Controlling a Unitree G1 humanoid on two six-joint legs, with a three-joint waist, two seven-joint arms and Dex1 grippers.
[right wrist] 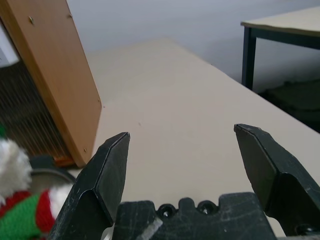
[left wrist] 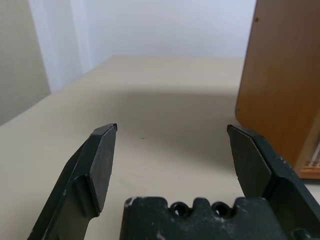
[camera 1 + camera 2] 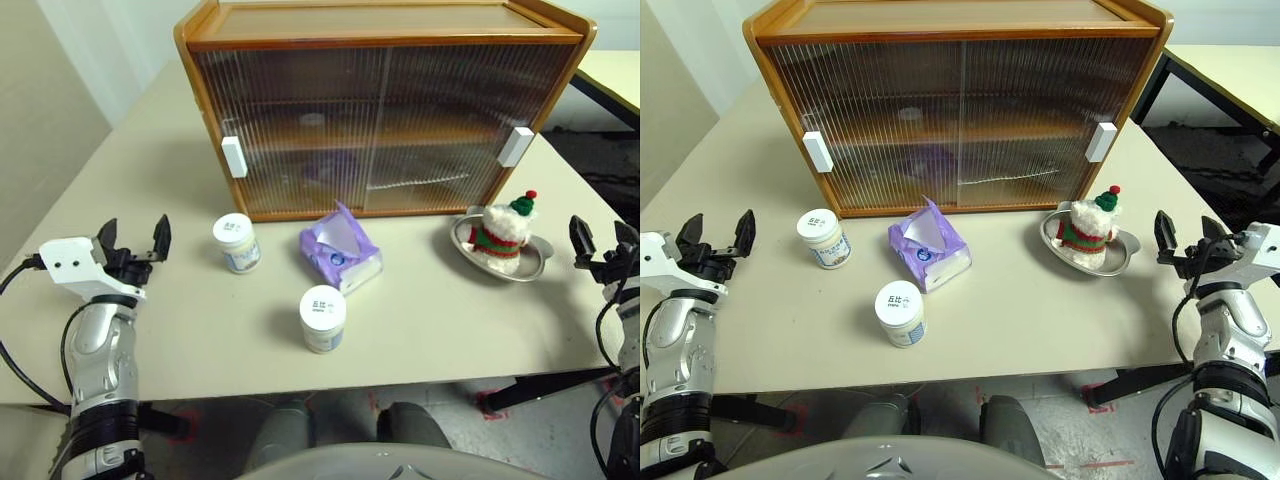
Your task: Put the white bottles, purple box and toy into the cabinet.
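Two white bottles (image 3: 237, 242) (image 3: 323, 318), one purple box (image 3: 342, 252) and one toy (image 3: 504, 229) are seen upright before the cabinet (image 3: 380, 110). Left gripper (image 3: 134, 238) and right gripper (image 3: 1181, 233) are spread, empty.

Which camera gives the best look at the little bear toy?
The right eye view: the toy sits whole in the steel dish. The left eye view shows it equally well; the right wrist view catches just its edge.

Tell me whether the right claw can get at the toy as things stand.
Probably yes: the right claw is open and empty, the toy sits in a steel dish beside it, with bare table between.
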